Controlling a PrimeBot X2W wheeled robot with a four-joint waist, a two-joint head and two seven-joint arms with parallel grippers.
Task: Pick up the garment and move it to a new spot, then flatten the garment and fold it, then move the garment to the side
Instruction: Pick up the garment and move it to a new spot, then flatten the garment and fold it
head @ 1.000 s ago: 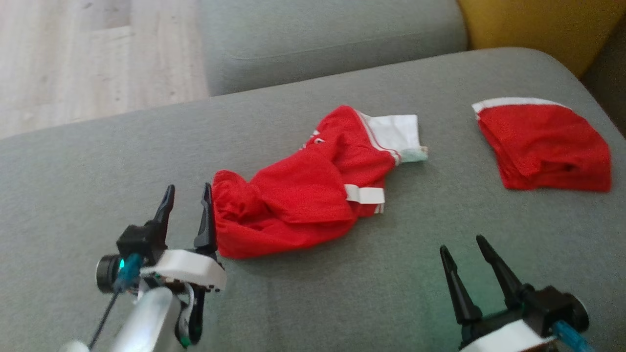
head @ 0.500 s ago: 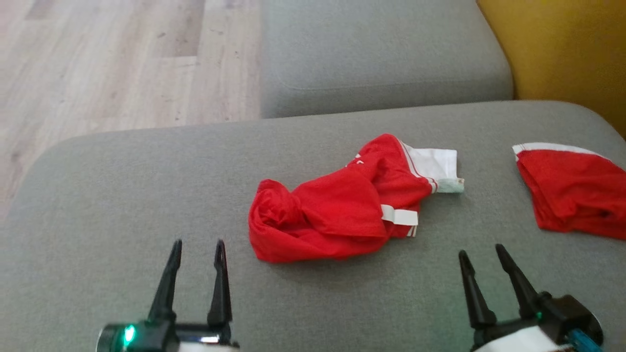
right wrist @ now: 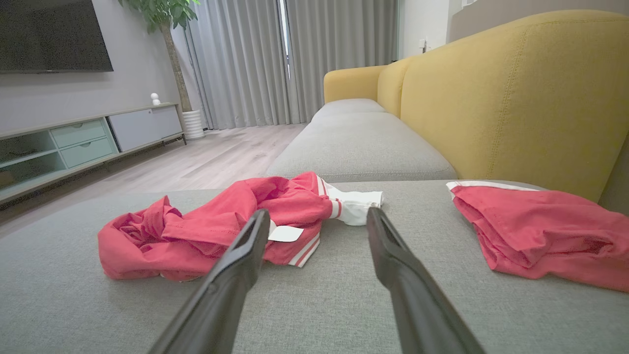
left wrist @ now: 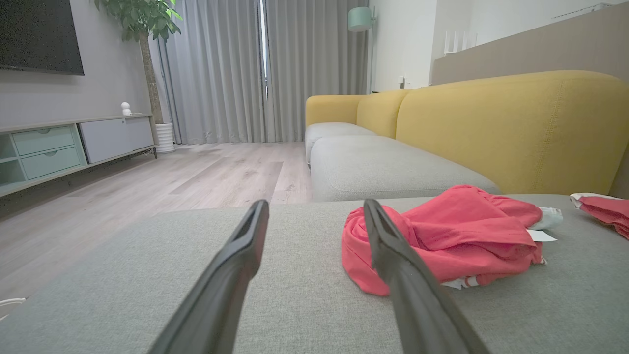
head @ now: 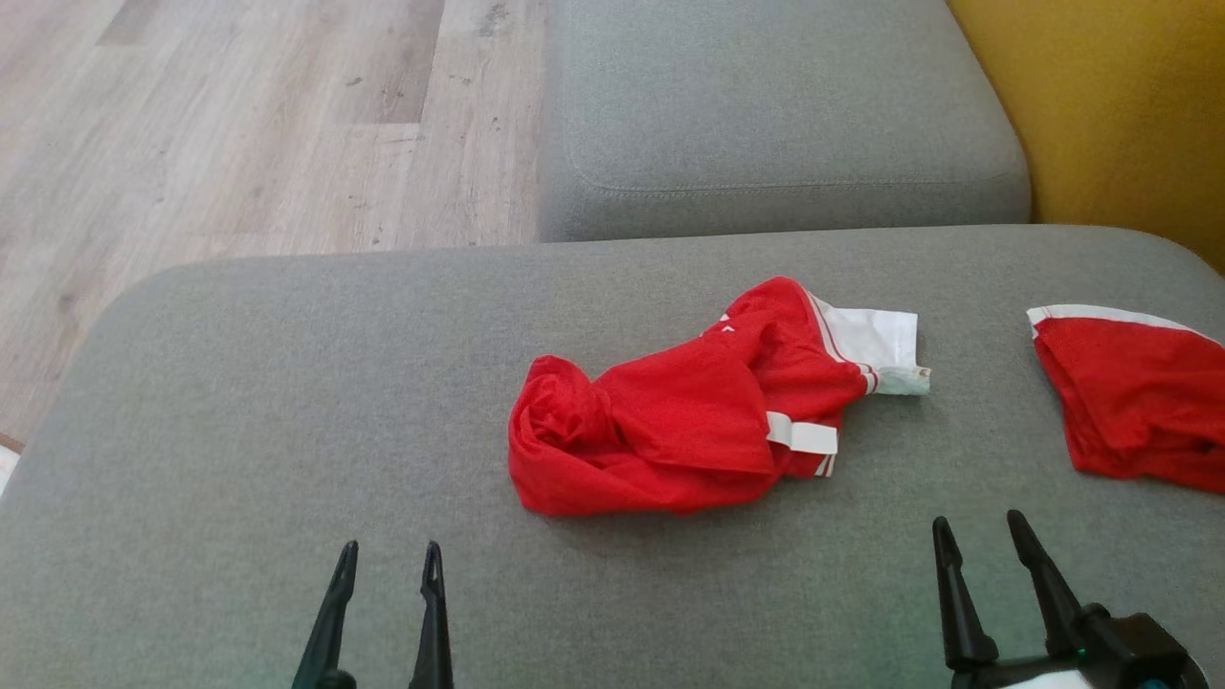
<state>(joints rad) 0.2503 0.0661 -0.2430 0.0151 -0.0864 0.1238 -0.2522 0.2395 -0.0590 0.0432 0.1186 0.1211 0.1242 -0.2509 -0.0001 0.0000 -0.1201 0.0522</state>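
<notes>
Head cam: high up, tilted steeply down onto the grey cushion (head: pixel 287 402), mid distance. Floor (head: pixel 239 124) is top left and the yellow backrest (head: pixel 1101 96) top right. Left gripper (head: pixel 390 547) tips sit at the bottom edge, left; right gripper (head: pixel 978 519) sits bottom right.

Left wrist cam: low, just above the cushion, near level. It looks along its own fingers toward the next cushion (head: pixel 766 115), curtains (left wrist: pixel 221 73) and TV unit (left wrist: pixel 73 142). Garment (head: pixel 670 421) is close, right of centre.

Right wrist cam: same low, level look. Garment is left of centre, second garment (head: pixel 1129 402) close at right.

All three share both garments, both cushions and the backrest. The wrist cams also share the curtains, TV unit and plant (left wrist: pixel 147 64).
</notes>
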